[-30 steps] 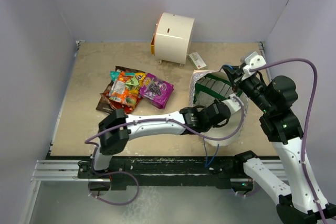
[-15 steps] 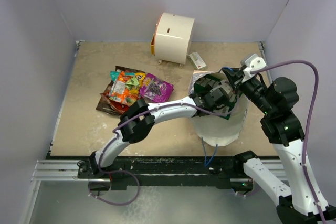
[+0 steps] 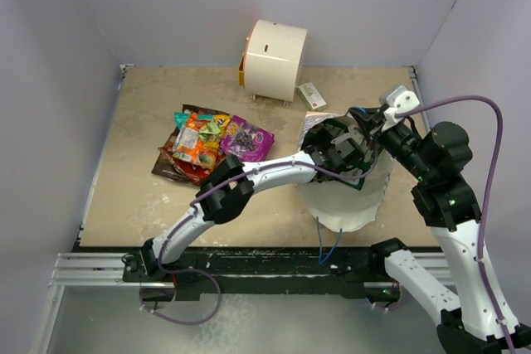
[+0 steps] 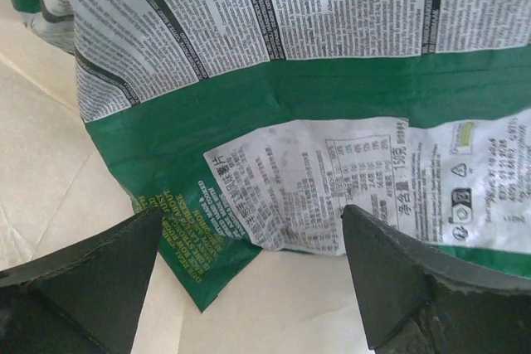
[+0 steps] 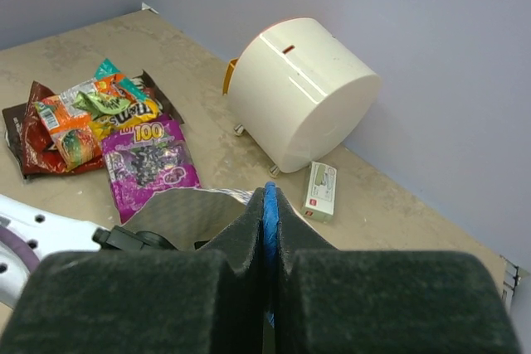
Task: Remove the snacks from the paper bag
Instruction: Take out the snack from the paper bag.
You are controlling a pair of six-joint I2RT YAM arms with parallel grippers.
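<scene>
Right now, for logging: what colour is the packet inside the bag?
Packet: green and white; left wrist.

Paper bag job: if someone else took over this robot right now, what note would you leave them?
Left gripper: open inside the white blue-checked paper bag, straddling a green-and-white glossy packet, not gripped.
Right gripper: shut on the bag's blue string handle.
Done: a pile of colourful snack packets lies on the table left of the bag.
Left: lift out that packet; others may be hidden.

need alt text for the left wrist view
The open left pincer hovers over a green-and-white snack packet covered in small print, its dark fingertips in the bottom corners. The pale, creased inside of the paper bag shows at left and bottom.
</scene>
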